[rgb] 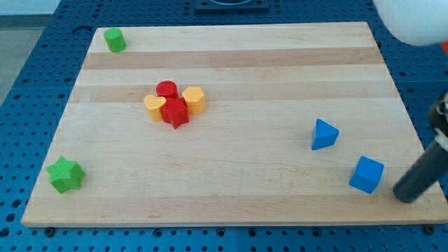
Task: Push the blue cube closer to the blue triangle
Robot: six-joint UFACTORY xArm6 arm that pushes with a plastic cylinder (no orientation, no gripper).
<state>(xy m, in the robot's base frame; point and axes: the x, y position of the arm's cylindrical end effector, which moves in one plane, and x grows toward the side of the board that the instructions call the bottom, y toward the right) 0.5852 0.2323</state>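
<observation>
The blue cube [367, 174] sits on the wooden board [231, 175] near the view's bottom right corner. The blue triangle [323, 134] lies up and to the left of it, a short gap apart. My tip [404, 195] is the lower end of a dark rod coming in from the view's right edge. It stands just right of and slightly below the blue cube, with a small gap between them.
A cluster near the board's middle left holds a red cylinder [166, 89], a red star [175, 113], a yellow heart [155, 107] and a yellow hexagon [194, 100]. A green cylinder [115, 40] is at the top left, a green star [66, 174] at the bottom left.
</observation>
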